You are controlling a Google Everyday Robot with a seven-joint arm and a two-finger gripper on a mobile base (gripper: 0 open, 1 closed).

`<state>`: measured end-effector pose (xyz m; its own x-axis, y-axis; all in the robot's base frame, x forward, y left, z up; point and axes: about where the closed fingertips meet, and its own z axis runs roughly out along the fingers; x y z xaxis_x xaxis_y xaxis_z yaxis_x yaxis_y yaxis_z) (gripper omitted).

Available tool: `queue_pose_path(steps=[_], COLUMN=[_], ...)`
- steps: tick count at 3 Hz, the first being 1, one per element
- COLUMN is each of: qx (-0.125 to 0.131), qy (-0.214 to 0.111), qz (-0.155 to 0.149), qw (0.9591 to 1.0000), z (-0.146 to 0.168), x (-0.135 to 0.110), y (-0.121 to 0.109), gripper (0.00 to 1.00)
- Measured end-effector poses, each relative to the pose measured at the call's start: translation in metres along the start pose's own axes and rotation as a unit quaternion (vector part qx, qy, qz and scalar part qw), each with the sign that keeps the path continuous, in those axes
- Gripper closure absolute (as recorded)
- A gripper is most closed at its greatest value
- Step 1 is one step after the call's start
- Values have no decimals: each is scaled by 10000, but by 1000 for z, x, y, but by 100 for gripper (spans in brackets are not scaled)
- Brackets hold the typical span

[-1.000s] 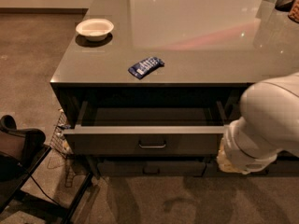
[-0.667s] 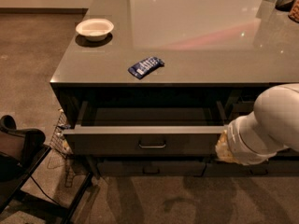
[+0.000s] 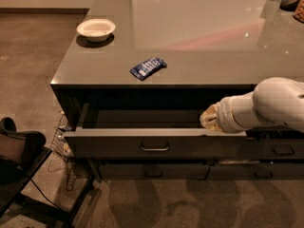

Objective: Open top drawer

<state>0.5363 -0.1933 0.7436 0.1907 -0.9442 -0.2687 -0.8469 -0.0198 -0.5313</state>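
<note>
The top drawer [image 3: 109, 145] stands pulled out from under the grey counter [image 3: 199, 56]. Its wide dark front carries a small bar handle [image 3: 154, 148], and its inside shows as a dim open box. My white arm [image 3: 270, 106] reaches in from the right. Its beige-sleeved end with the gripper [image 3: 209, 118] is over the right end of the open drawer, just behind the top edge of the front. The gripper itself is in view at the arm's end.
A white bowl [image 3: 96, 29] and a blue packet [image 3: 148, 67] lie on the counter. Lower dark drawers [image 3: 152, 171] are closed, as are the right column's drawers [image 3: 280, 151]. A black chair [image 3: 19, 160] and a wire rack [image 3: 61, 141] stand at the left on the floor.
The arm's end has moved from beside the right end of the drawer front to over the drawer's right end. The drawer stays about as far out.
</note>
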Motion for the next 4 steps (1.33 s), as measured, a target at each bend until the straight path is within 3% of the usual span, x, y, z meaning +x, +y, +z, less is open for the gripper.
queue_pose_path(steps=[1, 2, 4], qx=[240, 151, 121], qy=[-300, -185, -51], qz=[-178, -406, -496], qw=[9991, 9989, 9987], z=[39, 78, 87], x=[-4, -13, -19], y=[-43, -67, -69], gripper=[100, 100, 100])
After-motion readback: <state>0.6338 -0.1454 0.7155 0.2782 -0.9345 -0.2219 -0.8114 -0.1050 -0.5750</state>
